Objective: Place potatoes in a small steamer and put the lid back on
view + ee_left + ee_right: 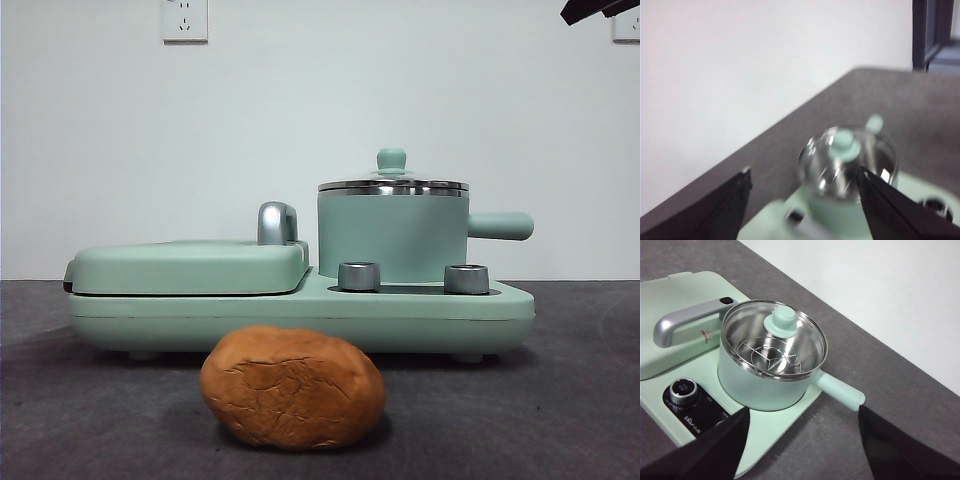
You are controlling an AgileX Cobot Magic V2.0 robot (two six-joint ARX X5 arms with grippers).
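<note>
Here, in the front view, the grill plate (190, 266) is seen at the left of a mint-green cooker base (300, 310) on the dark counter (560, 400), with a chrome handle (277, 222) just behind it. To its right the steamer (392, 235) stands on the base, its stubby side handle (500, 225) pointing right, and the lid (392, 183) is seated on its steel rim. Two steel knobs (359, 276) are set on the base below the pot. The potato (292, 387) lies on the counter in front of the base, apart from it, roughly below the gap between grill plate and pot; it is shown in this view only. A black tip (598, 10) of one arm is seen at the top right corner.

The left wrist view is blurred. The left end effector (805, 195) is held with its jaws wide apart off to the side of the lid (847, 160), which is seen ahead of them at a slant; nothing is gripped.

What the front view hides is given by the right wrist view: through the glass lid (775, 340) a steel steaming rack (771, 357) is seen inside the steamer (755, 387), with no potato in it. The mint-green knob (784, 320) of the lid is shown clearly, as is one dial (684, 391) on a black panel. The right end effector (802, 437) is held spread apart above the counter (850, 440), near the pot's side handle (840, 390), clear of everything.
</note>
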